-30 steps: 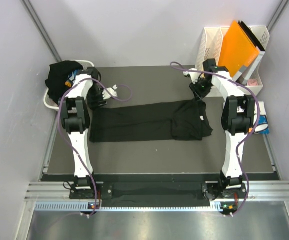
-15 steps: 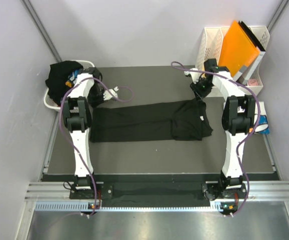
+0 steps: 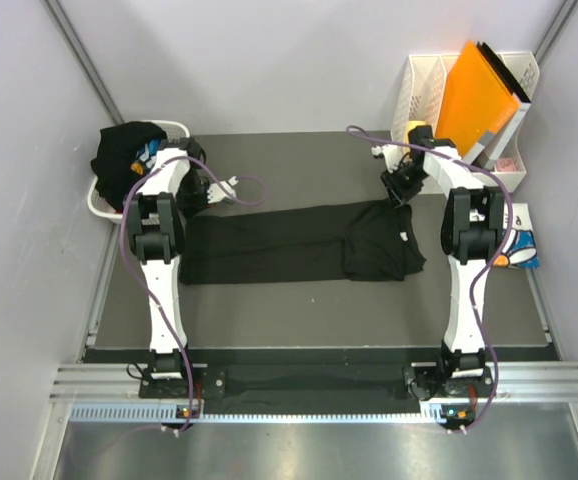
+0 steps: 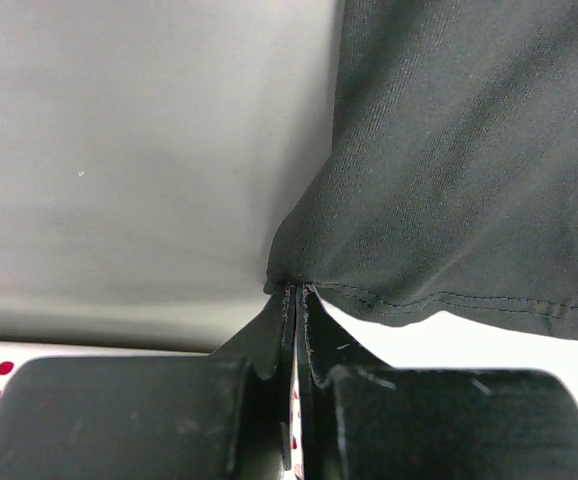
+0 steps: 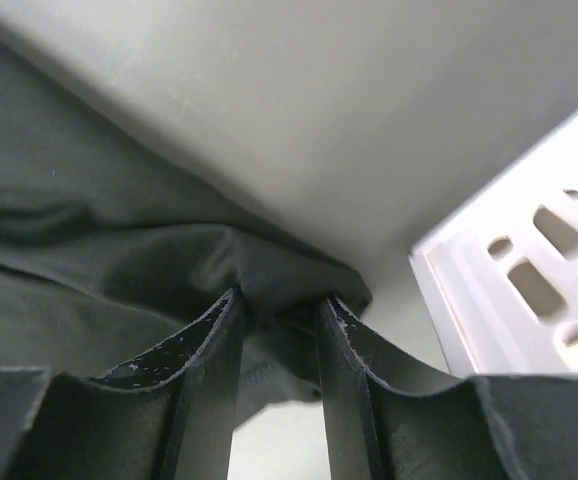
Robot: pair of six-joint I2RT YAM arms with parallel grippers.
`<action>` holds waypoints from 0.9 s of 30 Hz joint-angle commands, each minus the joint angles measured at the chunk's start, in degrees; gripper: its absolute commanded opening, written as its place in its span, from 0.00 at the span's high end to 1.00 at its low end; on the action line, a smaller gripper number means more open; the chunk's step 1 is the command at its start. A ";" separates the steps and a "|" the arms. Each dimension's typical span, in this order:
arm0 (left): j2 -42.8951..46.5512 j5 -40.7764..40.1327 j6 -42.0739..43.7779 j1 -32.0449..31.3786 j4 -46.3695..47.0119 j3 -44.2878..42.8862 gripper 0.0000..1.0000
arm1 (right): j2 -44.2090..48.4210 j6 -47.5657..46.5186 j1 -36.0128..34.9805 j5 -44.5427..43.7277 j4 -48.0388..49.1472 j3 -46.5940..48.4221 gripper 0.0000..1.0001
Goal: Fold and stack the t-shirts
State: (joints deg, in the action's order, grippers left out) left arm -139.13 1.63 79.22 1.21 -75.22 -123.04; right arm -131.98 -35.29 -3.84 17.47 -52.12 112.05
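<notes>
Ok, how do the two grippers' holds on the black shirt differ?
The left gripper is shut tight on a thin hem corner of the black t-shirt; the right gripper has its jaws apart around a thicker bunched fold. The left is at the shirt's left end, by the basket; the right is at its right end, near the file rack. Both hold the same shirt along its far edge.

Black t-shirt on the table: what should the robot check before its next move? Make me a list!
1. Left end effector shut on a corner of the black t-shirt: ok.
2. Right end effector has bunched cloth between its fingers: ok.
3. T-shirt lying flat: not ok, its right end is folded over.
4. Gap between right end effector and white rack: cannot tell, looks close.
5. Both grips on the far edge: ok.
</notes>
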 commanded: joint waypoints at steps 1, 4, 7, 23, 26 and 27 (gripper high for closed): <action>-0.26 1.10 -0.38 0.02 -2.56 -1.06 1.00 | -1.43 1.27 0.50 3.70 -0.35 5.10 0.66; -0.26 0.75 -0.91 0.11 -2.48 -1.14 1.00 | -1.26 1.36 0.58 4.24 -0.35 5.55 0.73; -0.26 0.57 -1.08 0.11 -2.39 -1.06 1.00 | -1.00 0.66 0.50 3.62 -0.44 5.29 0.87; 0.00 -4.43 -1.79 -0.69 -1.16 1.05 1.00 | 1.46 -6.28 0.58 -3.58 -2.90 3.70 1.00; 0.35 -5.84 -2.58 -0.86 0.77 1.93 1.00 | 1.73 -7.51 0.58 -4.73 -2.90 3.70 1.00; 0.44 -6.37 -2.58 -0.95 1.04 2.45 1.00 | 1.99 -7.78 0.58 -5.08 -2.99 3.53 1.00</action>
State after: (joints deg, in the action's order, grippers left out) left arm -139.15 -2.24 77.41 0.43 -74.81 -122.26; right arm -133.58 -40.05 -3.84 14.98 -54.48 115.18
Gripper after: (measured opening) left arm 0.011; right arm 0.006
